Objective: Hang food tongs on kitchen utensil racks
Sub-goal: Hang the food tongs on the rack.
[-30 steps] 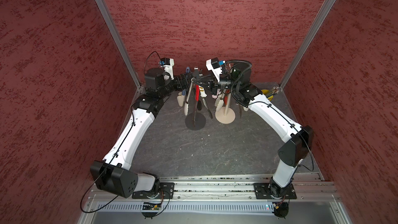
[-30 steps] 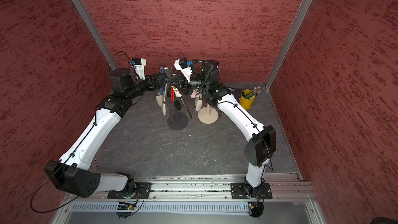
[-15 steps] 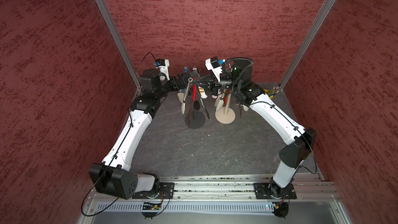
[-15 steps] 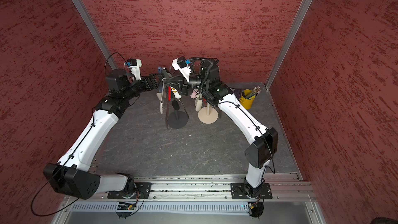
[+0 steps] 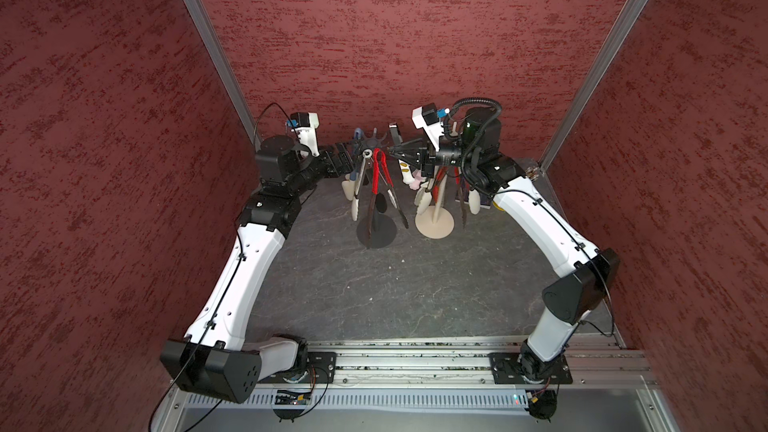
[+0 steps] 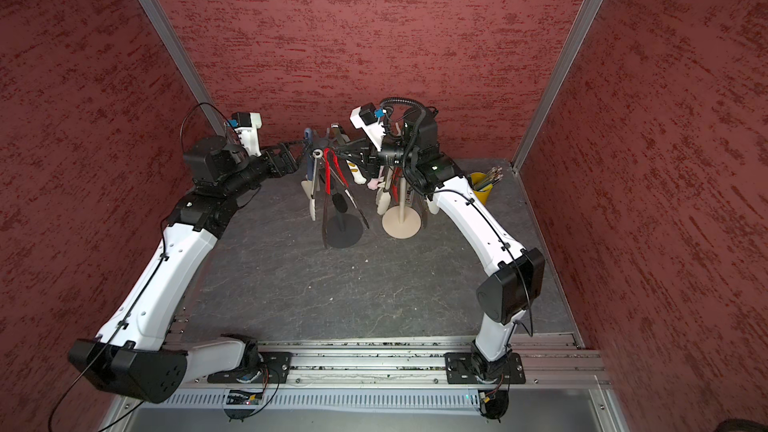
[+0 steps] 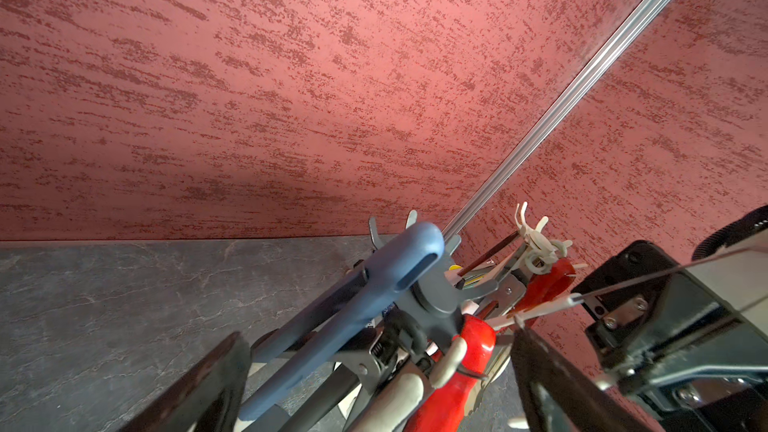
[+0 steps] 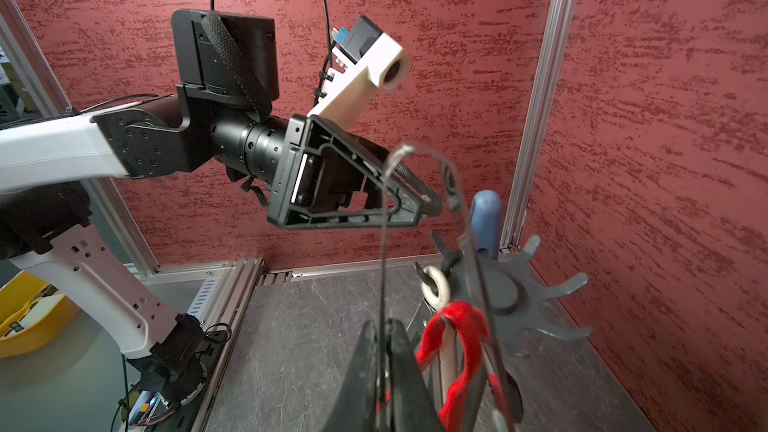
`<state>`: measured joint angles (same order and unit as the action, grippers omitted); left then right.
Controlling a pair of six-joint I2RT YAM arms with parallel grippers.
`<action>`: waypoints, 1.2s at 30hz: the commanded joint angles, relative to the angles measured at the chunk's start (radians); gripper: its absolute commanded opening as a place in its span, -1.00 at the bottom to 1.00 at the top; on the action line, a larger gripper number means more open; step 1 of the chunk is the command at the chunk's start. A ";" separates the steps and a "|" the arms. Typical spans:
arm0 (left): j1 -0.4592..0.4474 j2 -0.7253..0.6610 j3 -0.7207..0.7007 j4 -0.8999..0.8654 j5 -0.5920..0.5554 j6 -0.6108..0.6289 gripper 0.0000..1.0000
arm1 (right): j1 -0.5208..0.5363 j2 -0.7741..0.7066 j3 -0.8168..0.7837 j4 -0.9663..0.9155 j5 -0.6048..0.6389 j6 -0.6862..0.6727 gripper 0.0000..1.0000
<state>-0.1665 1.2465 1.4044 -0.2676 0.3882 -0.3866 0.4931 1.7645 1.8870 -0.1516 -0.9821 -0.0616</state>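
Note:
The dark grey kitchen utensil rack [image 5: 376,230] [image 6: 343,232] carries several food tongs: a blue-handled pair [image 7: 374,284] [image 8: 486,209], a red pair [image 5: 376,172] [image 8: 457,326] and a cream-tipped pair [image 5: 355,205]. My right gripper [image 5: 392,152] [image 8: 384,322] is shut on one thin arm of a metal pair [image 8: 384,243]. Its bend [image 5: 395,135] stands above the rack's crown [image 8: 498,288], and whether it rests on a hook I cannot tell. My left gripper [image 5: 340,155] [image 7: 376,351] is open just left of the crown, holding nothing. More tongs hang on the cream-white rack [image 5: 434,222] [image 6: 401,222].
A yellow cup [image 6: 482,189] with pencils stands at the back right, behind the right arm. The red back wall is close behind both racks. The two racks stand side by side, and my two grippers face each other across the dark one.
My left gripper has opened and drawn back a little to the left from the dark rack's crown. My right gripper has stayed shut at the crown.

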 commanded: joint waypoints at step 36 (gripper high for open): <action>0.034 -0.220 0.005 -0.114 0.026 -0.025 0.99 | -0.046 0.126 0.019 0.025 -0.141 -0.012 -1.00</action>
<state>-0.1413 1.0393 1.4189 -0.3889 0.4084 -0.4072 0.4496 1.9289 1.9148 -0.1753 -1.0851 -0.0792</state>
